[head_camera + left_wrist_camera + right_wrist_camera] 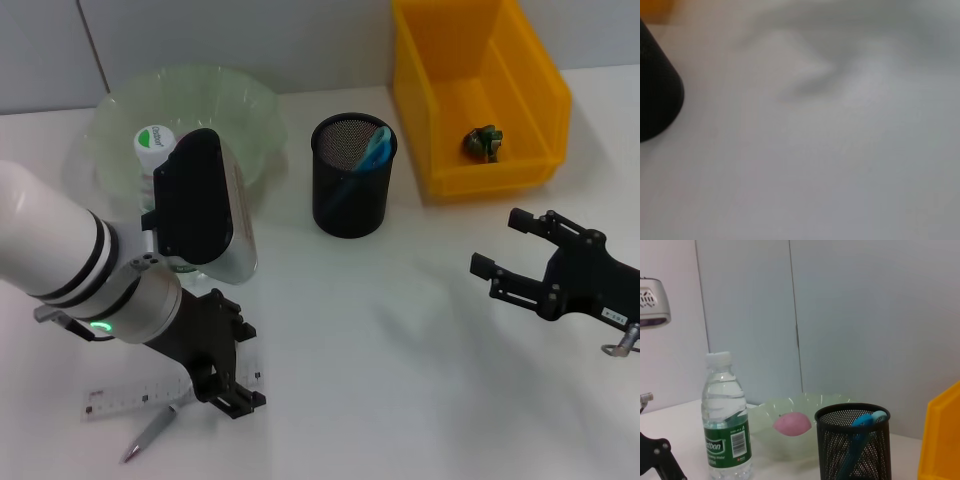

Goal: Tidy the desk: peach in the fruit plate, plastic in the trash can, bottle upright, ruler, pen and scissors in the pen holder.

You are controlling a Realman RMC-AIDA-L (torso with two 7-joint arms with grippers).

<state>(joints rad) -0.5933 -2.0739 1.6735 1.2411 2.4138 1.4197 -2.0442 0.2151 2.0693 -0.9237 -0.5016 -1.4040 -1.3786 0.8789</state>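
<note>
left gripper (228, 388) sits low over the ruler (130, 397) near the desk's front edge, fingers' state unclear; right gripper (500, 245) hangs spread wide over bare desk (400, 350).

The white table (400, 340) held many things. At twelve o'clock stood a black mesh pen holder (354, 175). At one o'clock sat a yellow bin (480, 95). At eleven o'clock rested a pale green fruit plate (185, 125), with an upright water bottle (153, 150) just beside it. At seven o'clock lay a white ruler (130, 397) and a grey pen (148, 436).
</note>
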